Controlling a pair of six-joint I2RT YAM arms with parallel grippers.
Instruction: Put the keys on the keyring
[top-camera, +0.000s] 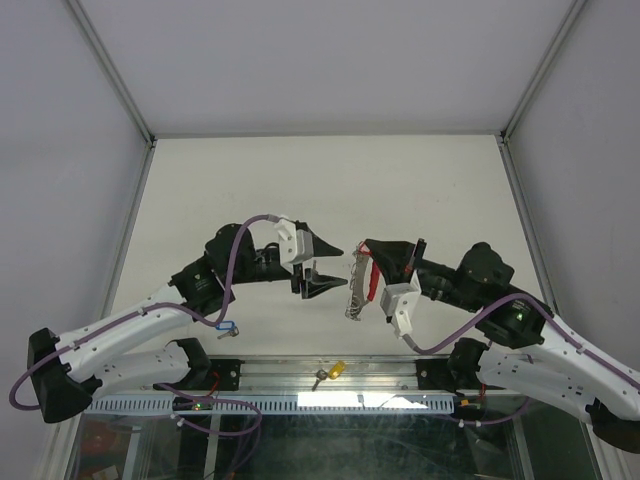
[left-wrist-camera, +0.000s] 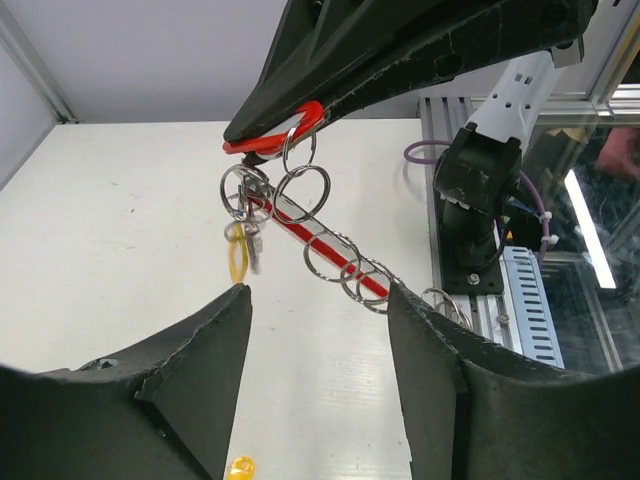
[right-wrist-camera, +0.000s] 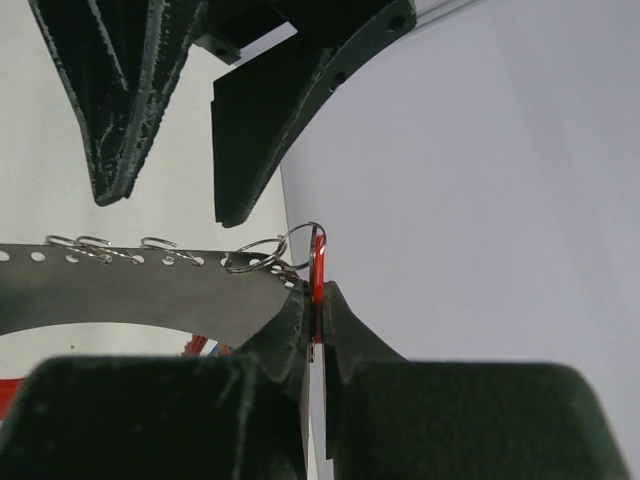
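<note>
Over white table (top-camera: 300, 180): keyring (left-wrist-camera: 300, 232) in right end effector (right-wrist-camera: 315, 308), opposite left end effector (left-wrist-camera: 318, 292).

— Glossy, smooth red plastic for the band of the keyring (left-wrist-camera: 296, 228); bright polished metal for its rings (left-wrist-camera: 303, 187).
— Matt black plastic on the left tool (left-wrist-camera: 318, 300) and right tool (right-wrist-camera: 316, 300), rough and grainy at the edges.
— Tabletop (left-wrist-camera: 120, 220): white, matt, smooth.
— Key (top-camera: 320, 379): silvery metal, with a shiny yellow plastic tag (top-camera: 338, 368).
</note>
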